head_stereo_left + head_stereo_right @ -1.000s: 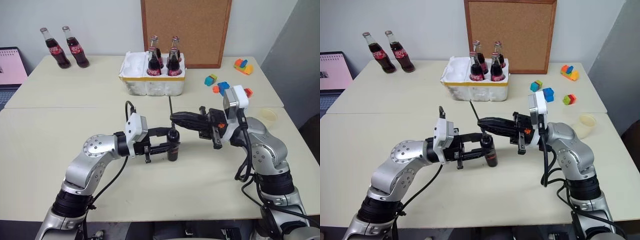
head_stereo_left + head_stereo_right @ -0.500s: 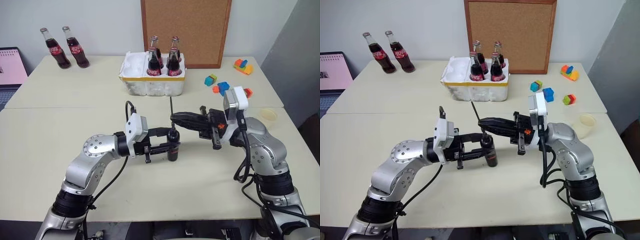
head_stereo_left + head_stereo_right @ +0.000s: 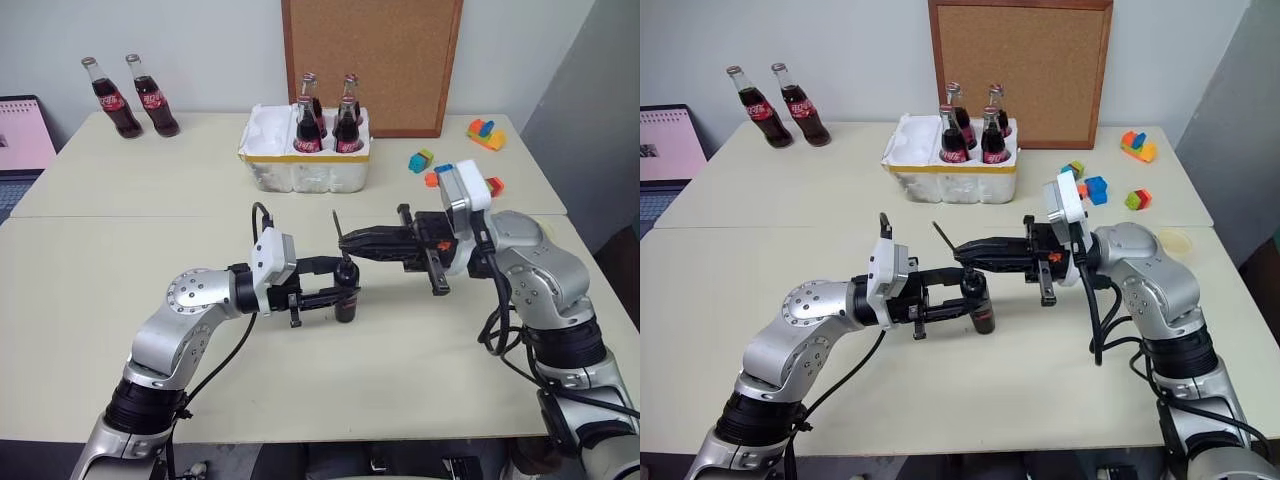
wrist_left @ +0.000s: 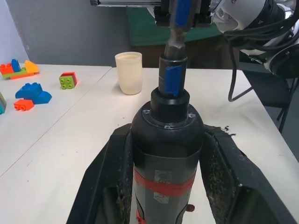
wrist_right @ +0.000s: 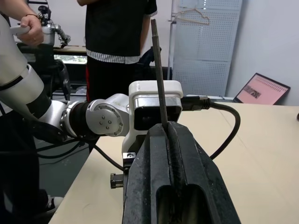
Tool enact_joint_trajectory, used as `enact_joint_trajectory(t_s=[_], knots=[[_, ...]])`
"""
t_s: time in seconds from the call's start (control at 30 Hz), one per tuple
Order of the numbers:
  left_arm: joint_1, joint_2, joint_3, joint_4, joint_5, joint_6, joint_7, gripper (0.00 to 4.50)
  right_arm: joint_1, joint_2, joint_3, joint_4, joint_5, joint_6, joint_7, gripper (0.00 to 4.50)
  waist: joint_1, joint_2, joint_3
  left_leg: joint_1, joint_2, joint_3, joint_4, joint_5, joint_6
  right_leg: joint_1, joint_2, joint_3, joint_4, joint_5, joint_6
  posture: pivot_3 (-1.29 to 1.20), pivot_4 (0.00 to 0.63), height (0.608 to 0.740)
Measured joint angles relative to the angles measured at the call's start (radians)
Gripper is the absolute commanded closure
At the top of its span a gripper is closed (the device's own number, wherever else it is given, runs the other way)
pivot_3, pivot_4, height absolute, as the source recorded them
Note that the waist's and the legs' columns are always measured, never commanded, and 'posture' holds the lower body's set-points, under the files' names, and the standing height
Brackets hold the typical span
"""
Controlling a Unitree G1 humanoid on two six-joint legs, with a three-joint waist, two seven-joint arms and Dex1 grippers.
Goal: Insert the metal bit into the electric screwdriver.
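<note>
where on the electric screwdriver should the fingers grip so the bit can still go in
Grip the electric screwdriver around its mid body near the red band, from the side, as the left gripper does. It stands upright, so its bluish tip socket stays open from above for the metal bit in the right gripper.

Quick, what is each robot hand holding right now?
Left gripper: shut on the electric screwdriver.
Right gripper: shut on the metal bit.

A beige table point(image 3: 150, 300) carries cola bottles point(image 3: 130, 95), a foam crate point(image 3: 300, 165) and toy blocks point(image 3: 487, 132).
</note>
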Motion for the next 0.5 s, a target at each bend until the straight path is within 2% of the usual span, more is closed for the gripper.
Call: enact_joint_trajectory(t_s=[0.5], knots=[[-0.007,0.0,-0.009,0.006,0.009,-0.01,-0.007,2.86,-0.066,-0.026,0.008,0.067,0.026,0.106,0.046,4.5,0.0,0.0,0.0,0.002,0.0,0.0,0.0,0.0,0.0,0.002,0.0,0.0,0.0,0.0,0.0,0.0,0.15,0.74]])
